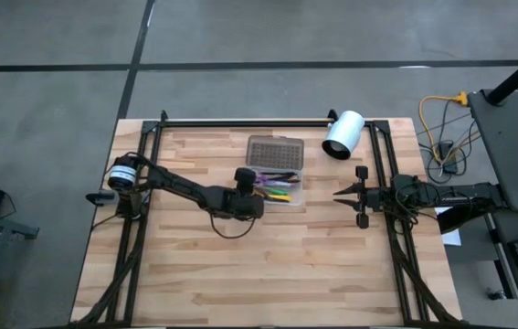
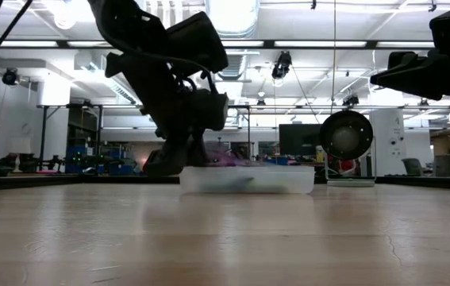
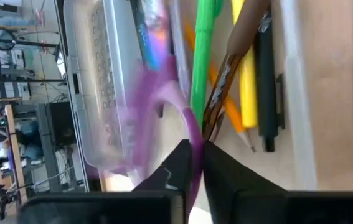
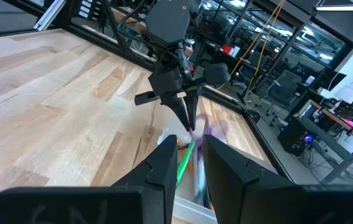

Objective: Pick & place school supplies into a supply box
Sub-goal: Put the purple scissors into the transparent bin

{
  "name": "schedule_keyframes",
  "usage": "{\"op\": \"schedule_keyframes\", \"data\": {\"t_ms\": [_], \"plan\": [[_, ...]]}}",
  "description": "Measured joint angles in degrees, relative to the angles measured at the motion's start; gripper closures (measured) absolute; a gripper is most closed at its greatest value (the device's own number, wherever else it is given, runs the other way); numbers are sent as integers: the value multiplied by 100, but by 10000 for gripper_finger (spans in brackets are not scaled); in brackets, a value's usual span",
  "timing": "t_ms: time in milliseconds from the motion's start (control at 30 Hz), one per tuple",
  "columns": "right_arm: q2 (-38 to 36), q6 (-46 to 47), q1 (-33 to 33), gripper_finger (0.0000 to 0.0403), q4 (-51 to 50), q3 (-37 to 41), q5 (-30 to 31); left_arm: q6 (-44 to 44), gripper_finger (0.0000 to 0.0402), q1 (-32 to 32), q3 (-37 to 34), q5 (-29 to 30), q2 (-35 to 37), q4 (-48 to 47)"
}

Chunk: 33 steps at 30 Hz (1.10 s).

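Over supply box [image 1: 275, 170] at mid-bench [image 1: 268, 265], left end effector [image 3: 196, 163] clamped on purple scissors [image 3: 164, 102] handle loop. Scissors light, rigid, slick plastic; thin loop likely to pivot, so grip near loop base. Box open, holds green, yellow, orange, brown, black pens. Right end effector [image 1: 338, 193] waits beside box, fingers apart.

The left arm reaches in from its base, bent at the elbow, its claw [image 1: 260, 195] tipped downward with both fingers [image 3: 176, 171] pressed nearly together. The right arm lies level and extended, its claw [image 1: 343, 193] parted, pointing toward the left claw, well apart.
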<state>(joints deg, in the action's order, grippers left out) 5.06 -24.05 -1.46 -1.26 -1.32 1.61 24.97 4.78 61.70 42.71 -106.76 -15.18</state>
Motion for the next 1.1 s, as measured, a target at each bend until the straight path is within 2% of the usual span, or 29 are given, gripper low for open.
{"op": "schedule_keyframes", "data": {"t_ms": [133,367,667,867,1100], "plan": [[0,-1,0,335,0,0,1,0,394,-4,-41,245,0,-4],[0,0,-2,335,0,2,0,39,398,4,-42,265,0,2],[0,-1,-2,335,0,0,0,872,400,195,-38,215,0,-3],[0,0,-2,335,2,0,2,1185,400,224,10,-494,17,10],[-2,0,-2,335,2,0,0,1603,401,45,10,-943,31,71]]}}
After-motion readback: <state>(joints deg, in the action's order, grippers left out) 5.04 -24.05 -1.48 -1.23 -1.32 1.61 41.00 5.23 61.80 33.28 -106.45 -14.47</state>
